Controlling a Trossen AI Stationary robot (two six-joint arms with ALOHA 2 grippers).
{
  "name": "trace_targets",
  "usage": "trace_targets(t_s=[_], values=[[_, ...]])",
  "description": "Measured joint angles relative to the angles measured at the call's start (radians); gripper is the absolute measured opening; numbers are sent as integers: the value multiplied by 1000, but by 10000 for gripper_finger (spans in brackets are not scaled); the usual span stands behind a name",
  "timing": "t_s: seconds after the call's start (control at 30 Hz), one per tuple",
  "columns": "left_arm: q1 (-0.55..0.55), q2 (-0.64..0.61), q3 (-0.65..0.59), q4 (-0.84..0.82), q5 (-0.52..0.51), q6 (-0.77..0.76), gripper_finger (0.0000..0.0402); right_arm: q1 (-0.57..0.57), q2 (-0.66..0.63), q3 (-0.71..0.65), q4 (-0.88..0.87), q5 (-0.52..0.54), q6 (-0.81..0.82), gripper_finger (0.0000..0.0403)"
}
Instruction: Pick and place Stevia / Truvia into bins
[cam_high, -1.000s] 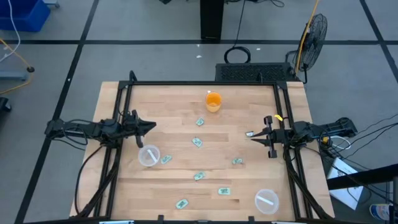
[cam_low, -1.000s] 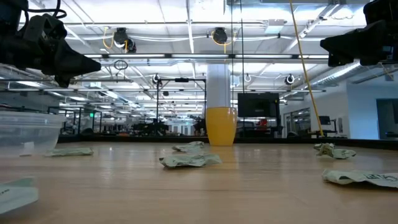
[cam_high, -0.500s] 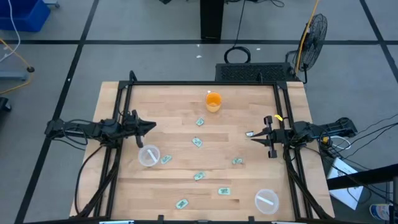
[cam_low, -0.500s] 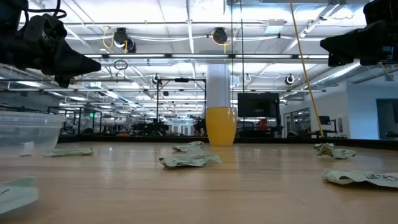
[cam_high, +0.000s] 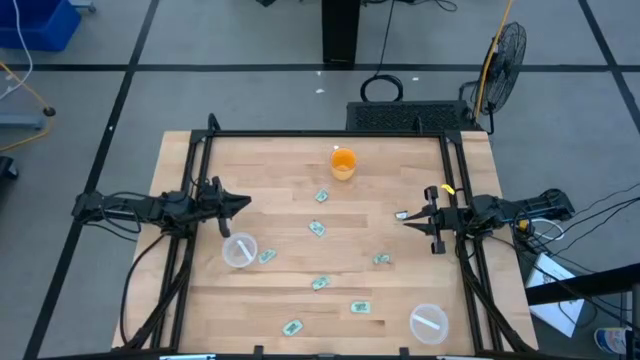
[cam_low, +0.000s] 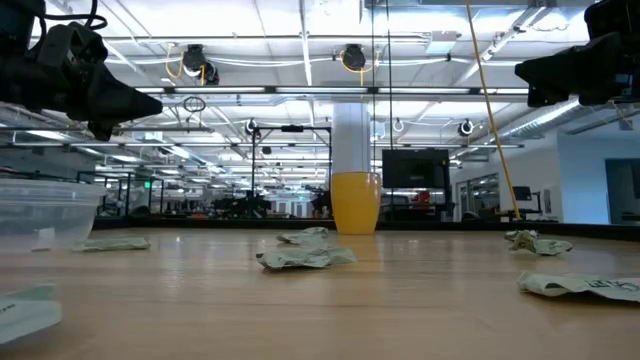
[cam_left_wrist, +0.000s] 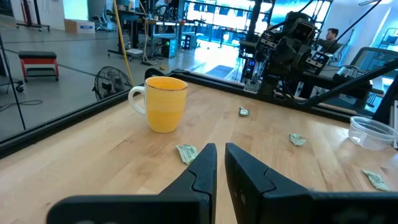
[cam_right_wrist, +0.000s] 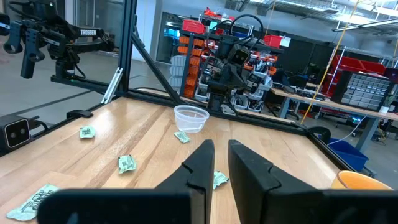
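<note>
Several small green-and-white Stevia packets lie flat and scattered on the wooden table (cam_high: 210, 300), among them one (cam_high: 317, 229) at the middle, one (cam_high: 381, 259) to the right and one (cam_high: 292, 327) near the front edge. One clear bin (cam_high: 239, 249) stands left of centre, the other (cam_high: 428, 323) at the near right corner. My left gripper (cam_high: 246, 204) hovers level above the table's left side, shut and empty (cam_left_wrist: 221, 148). My right gripper (cam_high: 408, 218) hovers level on the right side, also shut and empty (cam_right_wrist: 221, 144). A packet (cam_high: 401, 214) lies just under its tips.
An orange mug (cam_high: 343, 162) stands at the far middle of the table. A black frame (cam_high: 330, 134) runs along the far, left and right edges. In the low view, packets (cam_low: 305, 258) lie in front of the mug (cam_low: 355, 202).
</note>
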Motion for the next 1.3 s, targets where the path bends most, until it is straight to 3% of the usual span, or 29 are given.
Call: trace_targets(t_s=[0.13,0.33,0.53,0.87,1.3], values=[[0,0,0,0,0,0,37,0,0,0,0,0,0,39],[0,0,0,9,-51,192,37,0,0,0,0,0,0,39],[0,0,-1,23,-53,256,37,0,0,0,0,0,0,39],[0,0,-1,126,-46,82,37,0,0,0,0,0,0,39],[0,0,-1,251,-61,29,37,0,0,0,0,0,0,39]])
